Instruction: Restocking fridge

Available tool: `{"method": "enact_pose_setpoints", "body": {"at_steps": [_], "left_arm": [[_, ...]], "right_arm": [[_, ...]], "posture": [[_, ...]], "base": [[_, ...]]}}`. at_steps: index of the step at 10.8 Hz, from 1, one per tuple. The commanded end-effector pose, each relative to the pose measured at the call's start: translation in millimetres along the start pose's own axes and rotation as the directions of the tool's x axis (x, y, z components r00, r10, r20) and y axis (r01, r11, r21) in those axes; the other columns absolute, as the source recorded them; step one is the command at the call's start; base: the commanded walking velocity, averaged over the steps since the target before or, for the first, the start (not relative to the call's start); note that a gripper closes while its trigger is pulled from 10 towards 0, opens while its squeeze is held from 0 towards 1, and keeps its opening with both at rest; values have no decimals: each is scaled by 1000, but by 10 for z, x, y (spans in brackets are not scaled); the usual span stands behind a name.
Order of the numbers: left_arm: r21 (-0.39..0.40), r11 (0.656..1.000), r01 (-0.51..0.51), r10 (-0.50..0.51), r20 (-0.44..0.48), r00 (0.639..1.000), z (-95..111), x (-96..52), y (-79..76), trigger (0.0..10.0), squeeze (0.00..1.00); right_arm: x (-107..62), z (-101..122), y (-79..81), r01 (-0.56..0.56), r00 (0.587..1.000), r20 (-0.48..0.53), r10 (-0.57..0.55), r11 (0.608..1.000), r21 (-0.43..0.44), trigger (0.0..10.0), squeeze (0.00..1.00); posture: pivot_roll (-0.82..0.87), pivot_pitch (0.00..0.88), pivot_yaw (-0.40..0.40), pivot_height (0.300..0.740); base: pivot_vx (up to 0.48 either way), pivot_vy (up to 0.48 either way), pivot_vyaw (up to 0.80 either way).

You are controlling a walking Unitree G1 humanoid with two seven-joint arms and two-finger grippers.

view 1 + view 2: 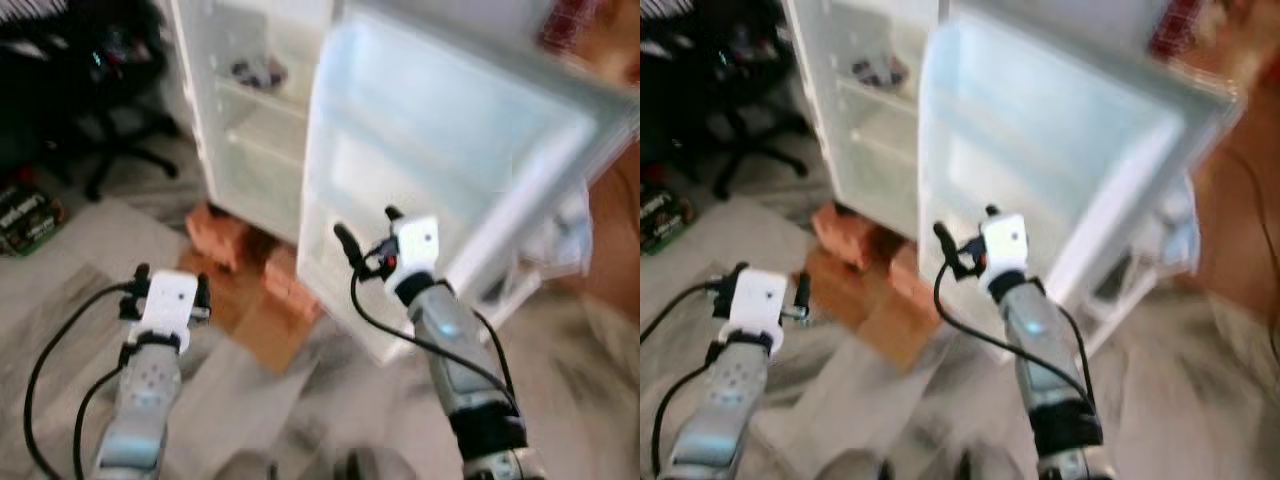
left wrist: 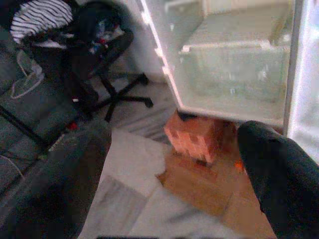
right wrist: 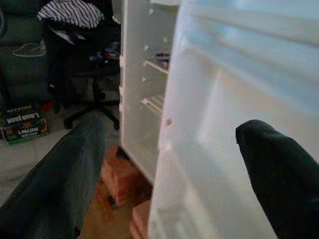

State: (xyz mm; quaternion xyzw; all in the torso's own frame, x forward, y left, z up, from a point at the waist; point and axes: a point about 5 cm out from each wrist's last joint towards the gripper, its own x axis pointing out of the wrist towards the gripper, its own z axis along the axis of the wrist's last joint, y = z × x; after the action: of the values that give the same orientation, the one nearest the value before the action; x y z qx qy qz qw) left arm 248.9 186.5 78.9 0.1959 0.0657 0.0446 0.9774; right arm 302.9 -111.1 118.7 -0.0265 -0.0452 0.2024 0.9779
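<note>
The white fridge (image 1: 255, 120) stands open, its shelves nearly bare apart from a small dark item (image 1: 258, 72) on an upper shelf. Its door (image 1: 440, 140) is swung out toward me, inner side showing. My right gripper (image 1: 366, 224) is open at the door's lower inner edge; in the right wrist view that edge (image 3: 199, 149) lies between the two black fingers (image 3: 279, 174). My left gripper (image 1: 172, 277) is open with nothing in it, low over the floor to the left of the fridge. The left wrist view looks at the clear bottom drawer (image 2: 234, 69).
Red bricks (image 1: 220, 235) prop up the fridge, with flat cardboard (image 1: 270, 330) on the floor in front. A black office chair (image 1: 110, 90) stands at the left, and a printed box (image 1: 25, 215) lies at the far left. The floor is pale tile.
</note>
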Motion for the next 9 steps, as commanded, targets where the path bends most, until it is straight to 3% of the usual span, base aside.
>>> {"method": "enact_pose_setpoints", "body": {"at_steps": [1,3,4,5,6,7,8,9], "left_arm": [[-11,1000,29,-29,-13,999,-18,-28,-74,10000,0],[-38,998,59,-58,18,998,35,-41,-123,10000,0],[-15,998,66,-66,12,998,33,-46,-127,10000,0],[-15,998,64,-64,11,998,31,-43,-121,10000,0],[-19,998,66,-66,18,998,40,-34,-123,10000,0],[-26,997,68,-67,24,997,58,-29,-135,10000,0],[-16,998,64,-64,25,998,65,-27,-140,10000,0],[-14,998,59,-59,25,998,63,-26,-141,10000,0]], "right_arm": [[-8,40,-49,7,1000,17,-7,1000,-2,10000,0],[-47,3,-40,-30,1000,7,29,999,38,10000,0],[-98,-48,15,-110,993,-24,112,990,85,10000,0],[-163,-117,84,-208,974,-67,218,970,128,10000,0],[-322,-283,109,-333,917,-180,357,931,151,10000,0],[-372,-391,-18,-292,914,-267,304,953,85,10000,0],[-376,-467,-217,-164,931,-324,166,986,36,10000,0],[-383,-469,-284,-113,938,-322,128,991,64,10000,0]], "posture": [[157,117,-53,740],[158,115,-52,740],[159,114,-52,740],[159,114,-52,740],[161,111,-50,740],[162,109,-50,740],[164,106,-52,740],[165,105,-51,740]], "base": [[0,0,0],[0,0,0],[0,0,0],[0,0,0],[0,0,0],[0,-281,0],[0,-368,0],[0,-398,0]]}}
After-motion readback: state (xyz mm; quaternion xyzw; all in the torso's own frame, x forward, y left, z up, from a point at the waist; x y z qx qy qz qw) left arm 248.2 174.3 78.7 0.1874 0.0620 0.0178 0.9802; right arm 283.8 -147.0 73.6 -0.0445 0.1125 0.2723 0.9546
